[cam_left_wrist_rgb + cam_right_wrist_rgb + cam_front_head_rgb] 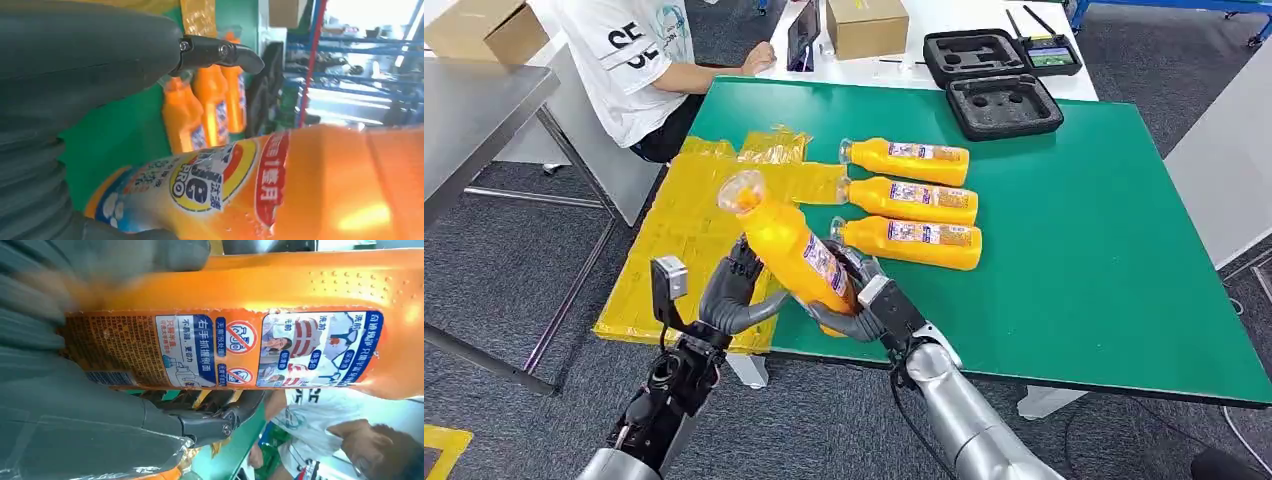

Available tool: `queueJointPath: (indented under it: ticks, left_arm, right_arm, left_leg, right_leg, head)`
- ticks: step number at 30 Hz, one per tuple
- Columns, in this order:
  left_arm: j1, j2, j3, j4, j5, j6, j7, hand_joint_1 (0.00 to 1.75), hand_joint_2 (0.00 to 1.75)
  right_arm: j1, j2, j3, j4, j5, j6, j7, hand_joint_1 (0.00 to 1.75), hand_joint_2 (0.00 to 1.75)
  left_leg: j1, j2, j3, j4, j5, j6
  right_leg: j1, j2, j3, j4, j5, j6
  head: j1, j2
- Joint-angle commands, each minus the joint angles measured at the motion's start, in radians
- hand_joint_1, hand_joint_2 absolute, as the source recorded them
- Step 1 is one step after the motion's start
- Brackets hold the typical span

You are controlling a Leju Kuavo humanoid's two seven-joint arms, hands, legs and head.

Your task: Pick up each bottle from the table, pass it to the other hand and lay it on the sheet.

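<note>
An orange detergent bottle (799, 250) (280, 185) (250, 340) is held tilted in the air over the near-left edge of the green table (1074, 230), cap end up and to the left. My right hand (859, 300) grips its lower body. My left hand (729, 295) is spread beside it, its fingers (220, 50) stretched out with a gap to the bottle. Three more orange bottles (914, 200) (205, 110) lie side by side on the table. The yellow sheet (674, 240) covers the table's left part.
A person in a white shirt (639, 60) sits at the far left corner. A black foam case (999, 100) and a cardboard box (867, 25) stand at the back. A grey table (474, 110) is off to the left.
</note>
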Motion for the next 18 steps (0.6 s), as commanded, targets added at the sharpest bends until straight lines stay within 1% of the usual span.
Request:
queueJointPath:
  ticks: [1,2,5,7,12,15,18]
  left_arm:
    - [-0.080,0.006,-0.038,0.125,-0.046,0.025,-0.008,0.00,1.75]
    - [-0.079,0.005,-0.035,0.123,-0.041,0.021,-0.010,0.00,1.75]
    - [-0.074,0.006,-0.023,0.107,-0.025,0.010,-0.013,0.00,1.75]
    - [-0.066,0.007,-0.008,0.097,0.017,-0.031,-0.008,0.00,1.75]
    - [-0.055,0.009,0.004,0.077,0.035,-0.033,-0.008,0.00,1.75]
    - [-0.052,0.010,0.018,0.074,0.083,-0.073,0.005,0.00,1.75]
    - [-0.052,0.015,0.022,0.072,0.085,-0.072,0.006,0.00,1.75]
  right_arm:
    - [-0.087,0.041,0.098,0.168,0.052,0.020,0.026,1.75,1.75]
    - [-0.089,0.041,0.104,0.174,0.057,0.022,0.029,1.75,1.75]
    - [-0.095,0.043,0.111,0.195,0.061,0.025,0.031,1.75,1.75]
    - [-0.101,0.044,0.115,0.206,0.065,0.026,0.033,1.75,1.75]
    - [-0.112,0.044,0.120,0.216,0.069,0.028,0.034,1.75,1.75]
    - [-0.122,0.039,0.126,0.226,0.074,0.031,0.035,1.75,1.75]
    - [-0.126,0.036,0.127,0.230,0.075,0.033,0.035,1.75,1.75]
  left_leg:
    - [0.002,0.001,-0.001,0.002,0.001,-0.002]
    - [0.001,0.001,-0.001,0.000,0.000,-0.001]
    - [0.001,0.001,0.000,0.000,0.000,-0.001]
    - [0.002,0.000,0.000,0.001,0.001,-0.002]
    - [0.001,0.001,0.000,0.001,0.000,-0.001]
    - [0.001,0.001,0.000,0.001,0.000,-0.001]
    - [0.001,0.001,-0.001,0.001,0.001,-0.001]
  right_leg:
    - [0.002,0.001,-0.001,0.001,0.002,-0.003]
    - [0.001,0.001,-0.001,0.000,0.001,-0.001]
    - [0.001,0.001,0.000,0.000,0.001,-0.001]
    - [0.002,0.001,0.000,0.000,0.001,-0.002]
    - [0.002,0.002,0.000,0.000,0.001,-0.002]
    - [0.001,0.002,-0.001,0.000,0.001,-0.001]
    - [0.001,0.001,-0.001,0.000,0.001,-0.002]
  head:
    - [0.000,0.000]
    - [0.000,0.000]
    - [0.000,0.000]
    - [0.000,0.000]
    - [0.000,0.000]
    - [0.000,0.000]
    - [0.000,0.000]
